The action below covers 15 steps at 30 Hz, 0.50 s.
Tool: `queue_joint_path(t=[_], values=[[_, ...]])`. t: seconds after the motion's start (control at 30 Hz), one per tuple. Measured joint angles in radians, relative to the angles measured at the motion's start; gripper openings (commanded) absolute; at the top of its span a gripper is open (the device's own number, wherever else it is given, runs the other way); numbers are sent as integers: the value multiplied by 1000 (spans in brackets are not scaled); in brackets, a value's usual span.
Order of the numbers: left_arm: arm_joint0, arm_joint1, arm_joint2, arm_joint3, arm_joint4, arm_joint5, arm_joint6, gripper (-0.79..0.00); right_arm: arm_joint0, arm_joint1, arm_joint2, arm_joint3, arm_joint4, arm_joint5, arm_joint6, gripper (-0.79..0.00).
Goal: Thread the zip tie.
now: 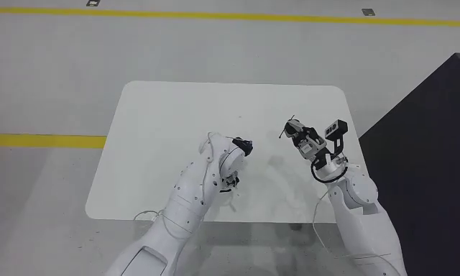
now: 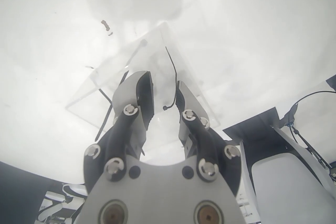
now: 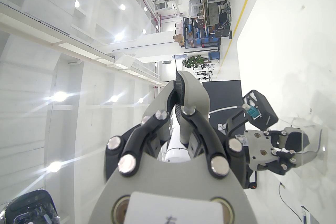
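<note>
Clear box (image 2: 183, 57) sat on the white table (image 1: 165, 132), about mid-table. Left gripper (image 2: 162, 78) was at the box, fingers part open with nothing pinched between them, tips down inside the clear walls. Right wrist view showed the same left gripper (image 3: 305, 149) reaching into the box (image 3: 315, 128), and top view put it (image 1: 243, 144) right at the box spot.

Three ties were in the box:
- The black tie (image 2: 172, 67) ran along the inner face of one left finger, its head end low between the fingers. Couldn't tell if it touched the pad.
- The dark tie (image 2: 105, 114) lay slanted by the other finger, partly hidden behind it.
- The pale tie (image 2: 136, 51) lay further in, toward the box's far corner.

A few small dark specks (image 2: 106, 25) were on the table just outside the box's far corner.

Right gripper (image 3: 178, 78) was pressed together, pinching the held tie (image 3: 174, 64). A thin black strip of it stuck straight out past the fingertips. In top view the right gripper (image 1: 291, 129) was off to the box's right, well apart from it, with the held tie (image 1: 282, 130) poking out on the side facing the box
</note>
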Motion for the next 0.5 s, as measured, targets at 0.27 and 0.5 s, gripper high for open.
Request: queue_joint_path(t=[0.27,0.5], values=[[13,11,22,-70,61,49,0,-622,0,0,0,0,0,0,0,-785],[52,26,23,-132,49,33,0,-622,0,0,0,0,0,0,0,-785]])
